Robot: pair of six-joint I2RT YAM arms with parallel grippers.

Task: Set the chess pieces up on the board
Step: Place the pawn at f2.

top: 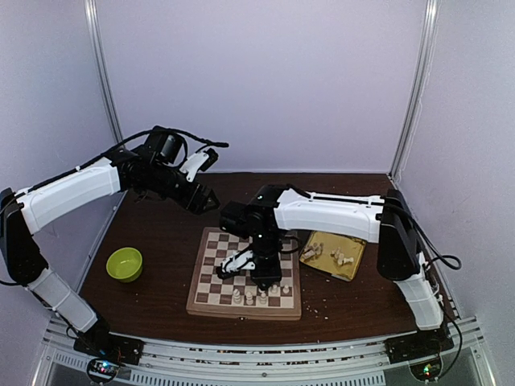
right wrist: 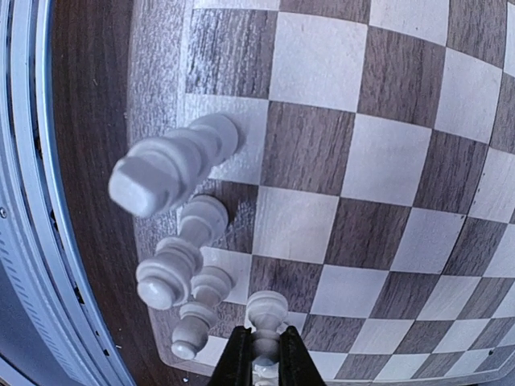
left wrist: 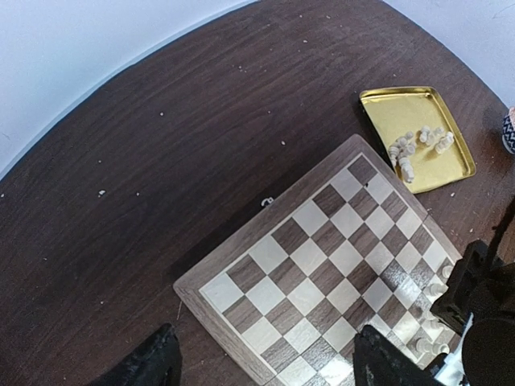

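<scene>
Down at the near edge of the square wooden checkered board (top: 211, 265), the right gripper (right wrist: 264, 355) is clamped on one tiny cream-white chess piece (right wrist: 265, 310). Other pieces (right wrist: 173, 165) stand beside it. More lie in the shiny gold tray (left wrist: 386, 108) just right of the board. The left gripper (left wrist: 265, 363) hangs above the board's far-left side, fingers apart and empty.
</scene>
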